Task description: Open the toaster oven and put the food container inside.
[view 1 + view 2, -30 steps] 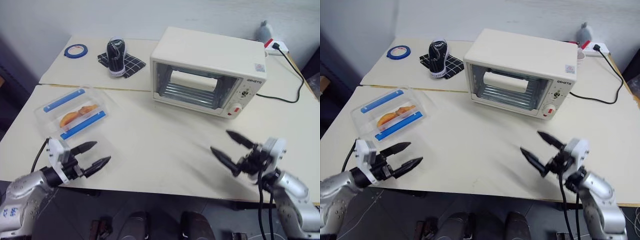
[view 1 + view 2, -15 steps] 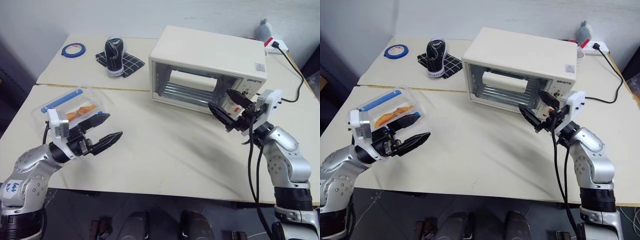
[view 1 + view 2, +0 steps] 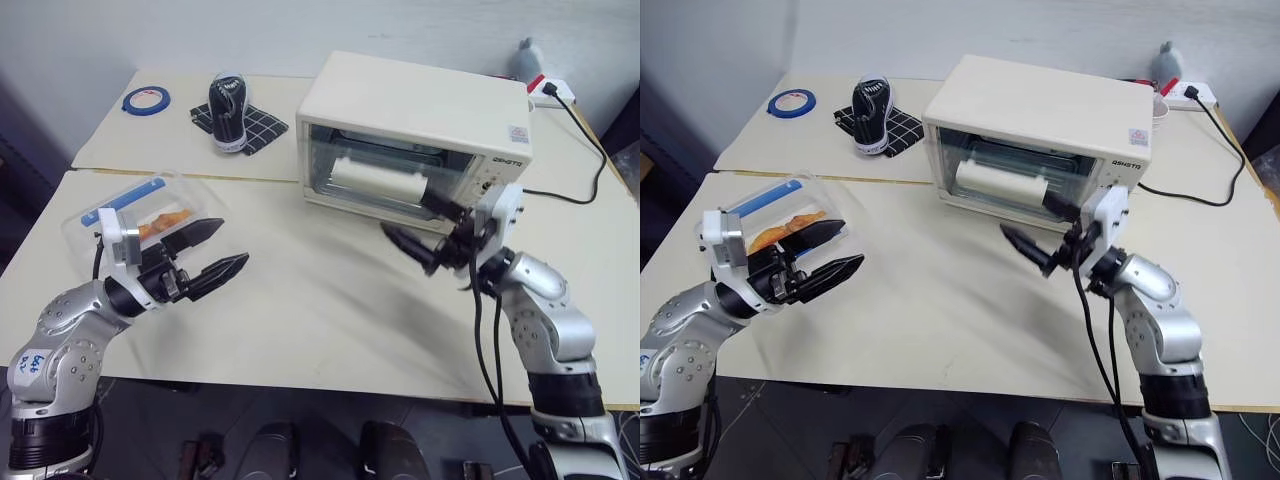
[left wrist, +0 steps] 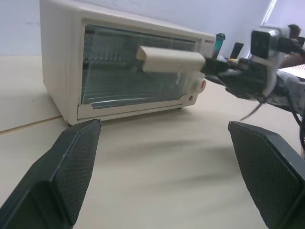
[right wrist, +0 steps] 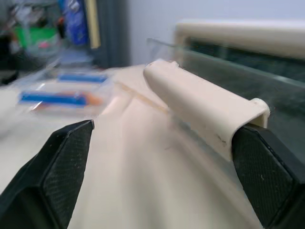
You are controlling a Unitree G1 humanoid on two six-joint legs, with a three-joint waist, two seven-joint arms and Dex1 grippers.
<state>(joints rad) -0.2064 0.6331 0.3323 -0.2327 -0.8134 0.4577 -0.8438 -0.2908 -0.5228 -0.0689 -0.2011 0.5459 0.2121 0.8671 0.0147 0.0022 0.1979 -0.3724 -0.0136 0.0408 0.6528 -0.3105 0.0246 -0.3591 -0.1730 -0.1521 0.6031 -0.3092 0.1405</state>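
Observation:
The cream toaster oven (image 3: 415, 105) stands at the back middle of the table. Its glass door looks tipped out a little at the top, and the white bar handle (image 3: 378, 178) sticks forward. My right gripper (image 3: 420, 228) is open at the handle's right end, one finger close by that end and the other lower in front of the door; whether it touches I cannot tell. The handle (image 5: 200, 107) runs between its fingers in the right wrist view. The clear food container (image 3: 140, 210) with blue strips lies at the left, partly behind my open, empty left gripper (image 3: 228, 246).
A blue tape roll (image 3: 147, 98) and a black object on a checkered cloth (image 3: 228, 110) sit at the back left. A power strip (image 3: 552, 95) and the oven's black cord (image 3: 590, 150) lie at the back right. Bare tabletop (image 3: 310, 300) stretches between my arms.
Both arms rose from the table's front edge. The right gripper then swung left to the handle, and the handle now sits lower and farther out. The left gripper has moved only a little lately.

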